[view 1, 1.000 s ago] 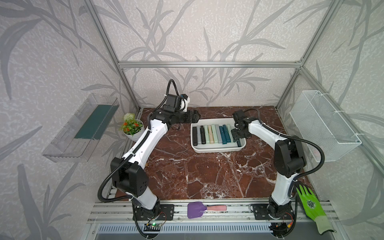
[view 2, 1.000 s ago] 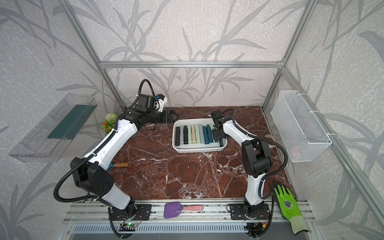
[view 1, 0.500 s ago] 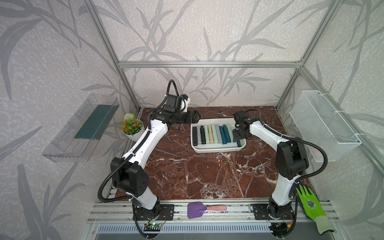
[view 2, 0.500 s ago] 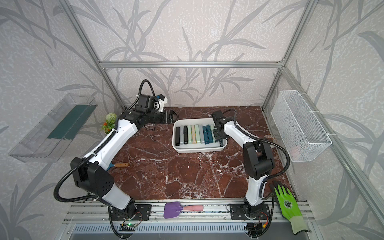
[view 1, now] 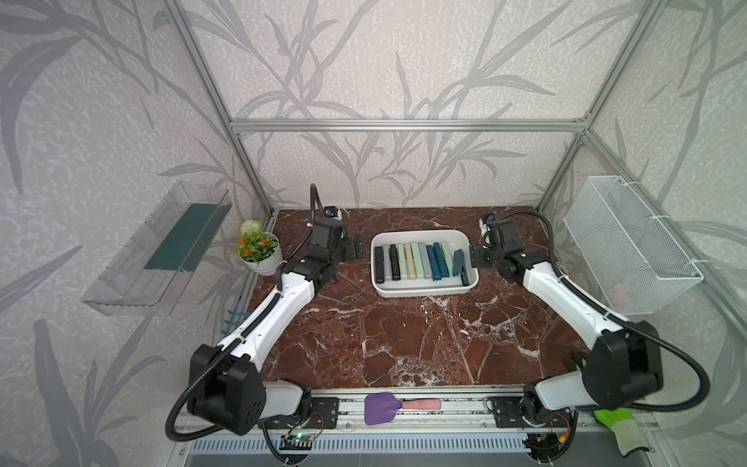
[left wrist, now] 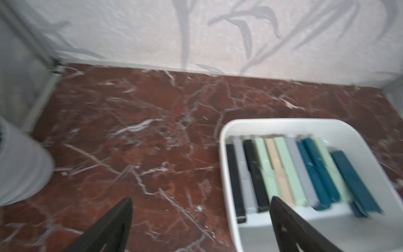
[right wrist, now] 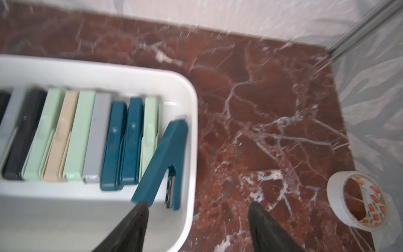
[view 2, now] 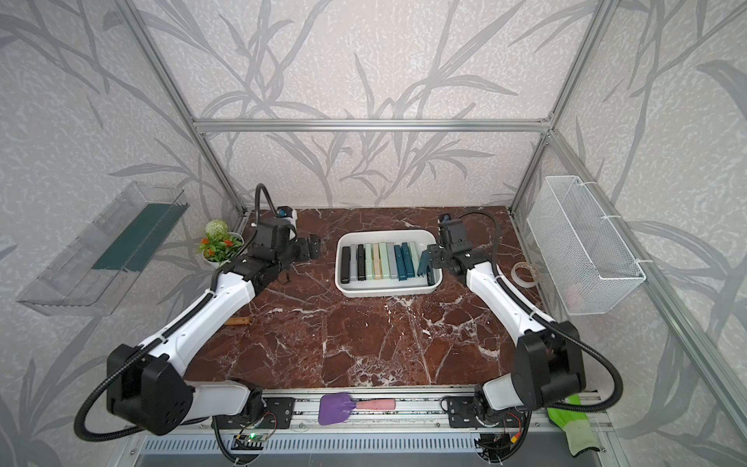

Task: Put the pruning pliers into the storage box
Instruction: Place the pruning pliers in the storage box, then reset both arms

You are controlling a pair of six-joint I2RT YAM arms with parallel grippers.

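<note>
In both top views the white storage box (view 1: 420,293) (view 2: 388,292) sits at the back middle of the marble table. Several pruning pliers (view 1: 408,260) (left wrist: 281,172) lie side by side in it: black, grey, pale green, beige, teal. At the row's right end a teal pair (right wrist: 165,159) (view 1: 460,267) lies with its handles spread in a V. My right gripper (right wrist: 197,205) (view 1: 477,258) is open and empty, raised well above the box's right rim (right wrist: 192,152), both fingertips clear of that pair. My left gripper (left wrist: 201,201) (view 1: 357,252) is open and empty beside the box's left rim (left wrist: 224,152).
A potted plant (view 1: 258,252) stands at the back left. A tape roll (right wrist: 357,200) (view 2: 525,273) lies right of the box. On the walls hang a clear tray (view 1: 161,250) and a wire basket (view 1: 630,250). A purple spatula (view 1: 380,407) and a green glove (view 1: 622,428) lie at the front rail.
My right gripper has drawn back rightward from over the box's right end to well above its rim. The left arm has moved leftward and a little down.
</note>
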